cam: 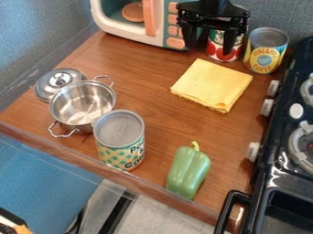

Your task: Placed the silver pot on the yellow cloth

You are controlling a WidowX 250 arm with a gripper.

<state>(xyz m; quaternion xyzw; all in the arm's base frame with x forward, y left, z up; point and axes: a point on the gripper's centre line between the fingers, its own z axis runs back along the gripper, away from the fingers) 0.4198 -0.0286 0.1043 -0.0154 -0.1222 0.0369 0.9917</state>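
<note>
While the gripper (208,50) hangs over the far end of the counter (143,75), fingers spread, the silver pot (81,104) stands well apart from the yellow cloth (211,85).

Black arm (212,5), broad crossbar (214,18), tapering fingers (229,43) (black too).

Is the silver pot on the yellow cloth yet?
No, the silver pot sits on the wooden counter, apart from the yellow cloth.
</note>
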